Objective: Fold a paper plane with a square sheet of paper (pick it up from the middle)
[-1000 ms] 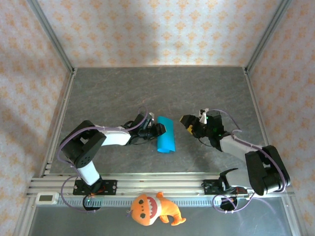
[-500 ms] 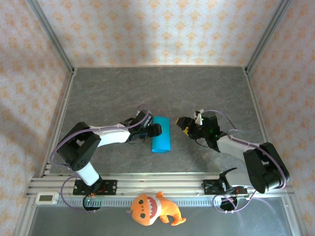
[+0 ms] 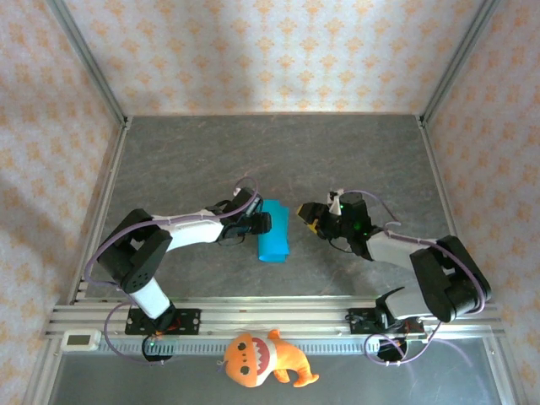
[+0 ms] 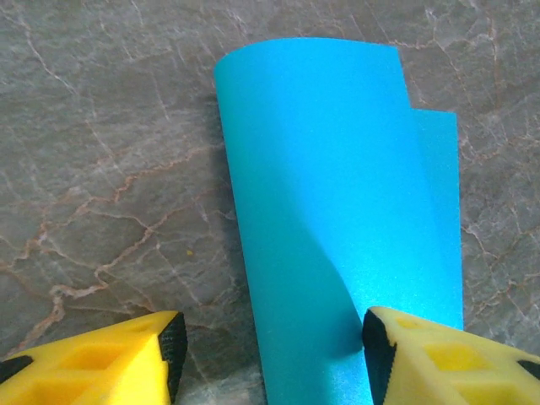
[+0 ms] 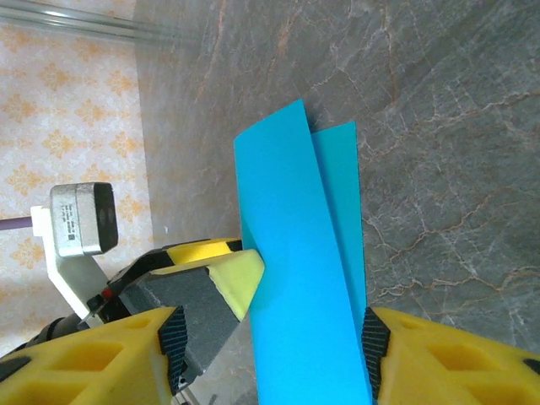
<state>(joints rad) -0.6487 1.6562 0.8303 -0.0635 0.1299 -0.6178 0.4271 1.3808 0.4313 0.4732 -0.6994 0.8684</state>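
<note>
Item: paper (image 3: 273, 234), cyan, one sheet, doubled over on itself. It lies on the grey table (image 3: 186, 160) near its middle, long side running away from the arm bases. The upper layer bows up off the lower one, a strip of which shows along one side in both wrist views. Whether the bend is a pressed crease or only a curl cannot be told, though it shows as the sheet's rounded left edge. The near end of the sheet is cut off by the bottom edge of each wrist view. Tool one, left gripper (image 3: 261, 224): at the paper's left edge, jaws standing apart with the sheet between them in its own view. One finger (image 4: 101, 359) is clear of the paper over bare table; the other (image 4: 447, 354) is at the raised layer, contact there hard to make out. Seen from the right wrist, one yellow fingertip (image 5: 238, 283) meets the edge of the raised layer. Tool two, right gripper (image 3: 305, 216): just right of the paper, jaws likewise apart, gripping nothing, both fingers cropped at the bottom of its own view. From above, both sets of fingertips are small and dark and their gaps are unreadable. Also present: orange toy (image 3: 266, 359) at the near edge below the bases, well apart from the sheet. Changes against a second ago: the paper has shifted left. The left gripper has drawn left with it. The right gripper has moved left toward the sheet's right edge.
</note>
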